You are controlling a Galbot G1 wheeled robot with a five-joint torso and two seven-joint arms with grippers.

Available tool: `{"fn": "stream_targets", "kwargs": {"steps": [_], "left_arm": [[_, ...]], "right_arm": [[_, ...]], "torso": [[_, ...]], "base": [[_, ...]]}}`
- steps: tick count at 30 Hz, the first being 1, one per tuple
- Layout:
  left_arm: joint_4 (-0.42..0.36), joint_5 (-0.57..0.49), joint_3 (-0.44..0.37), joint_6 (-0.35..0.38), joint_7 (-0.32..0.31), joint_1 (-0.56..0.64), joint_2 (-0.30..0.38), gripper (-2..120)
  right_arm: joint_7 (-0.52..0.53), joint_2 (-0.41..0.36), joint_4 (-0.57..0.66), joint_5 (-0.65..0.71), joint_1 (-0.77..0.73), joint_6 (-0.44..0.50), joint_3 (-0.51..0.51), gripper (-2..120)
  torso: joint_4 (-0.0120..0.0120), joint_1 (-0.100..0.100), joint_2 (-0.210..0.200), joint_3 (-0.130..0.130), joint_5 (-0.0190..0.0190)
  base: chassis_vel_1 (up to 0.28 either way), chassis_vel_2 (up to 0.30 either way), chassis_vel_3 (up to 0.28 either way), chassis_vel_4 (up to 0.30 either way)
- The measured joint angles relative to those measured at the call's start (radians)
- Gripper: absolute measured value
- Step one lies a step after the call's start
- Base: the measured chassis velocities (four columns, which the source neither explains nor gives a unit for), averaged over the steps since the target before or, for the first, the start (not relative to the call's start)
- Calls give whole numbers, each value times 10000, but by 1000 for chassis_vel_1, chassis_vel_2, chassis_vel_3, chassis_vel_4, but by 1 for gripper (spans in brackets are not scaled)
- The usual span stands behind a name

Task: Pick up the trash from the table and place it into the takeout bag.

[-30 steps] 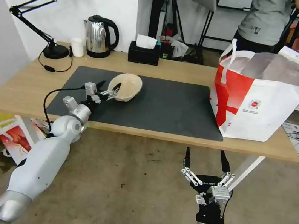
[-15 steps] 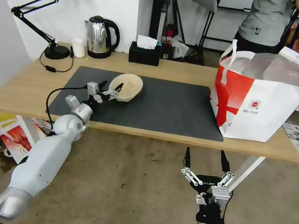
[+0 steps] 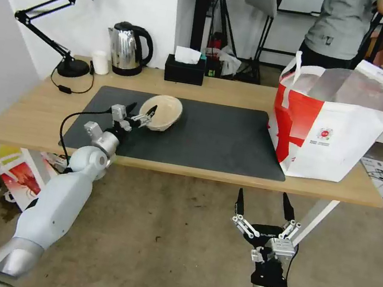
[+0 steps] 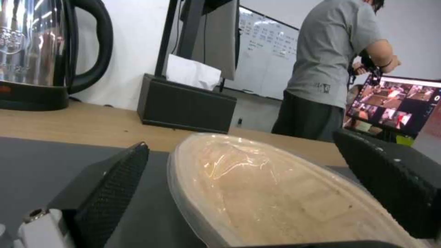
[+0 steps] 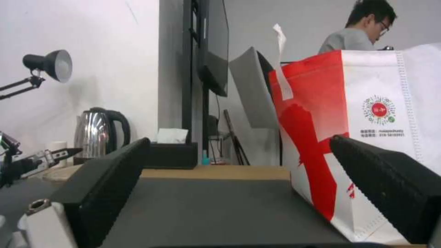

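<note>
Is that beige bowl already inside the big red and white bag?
No, the beige bowl sits on the dark mat, between the left gripper's open fingers, well apart from the bag.

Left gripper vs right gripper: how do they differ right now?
Position: the left gripper is over the dark mat on the table; the right gripper is in front of the table's front edge, higher than the table top, over the floor.
Contact: the left gripper's open fingers straddle the rim of the beige pulp bowl; the right gripper is near nothing.
Shared: both are open.
</note>
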Motion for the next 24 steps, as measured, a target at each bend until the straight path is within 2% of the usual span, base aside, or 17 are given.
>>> {"fn": "stream_targets", "kwargs": {"steps": [10, 21, 24], "left_arm": [[-2, -88, 87, 114, 18, 52, 91, 100], [-1, -86, 234, 154, 166, 76, 133, 100], [-2, -56, 279, 176, 248, 118, 120, 95]], "right_arm": [[0, -1, 0, 0, 0, 0, 0, 100], [0, 0, 0, 0, 0, 0, 0, 100], [0, 0, 0, 0, 0, 0, 0, 100]], "torso": [[-4, 2, -2, 0, -1], [5, 3, -4, 2, -2], [10, 3, -2, 1, 1]], "base": [[0, 0, 0, 0], [0, 0, 0, 0], [0, 0, 0, 0]]}}
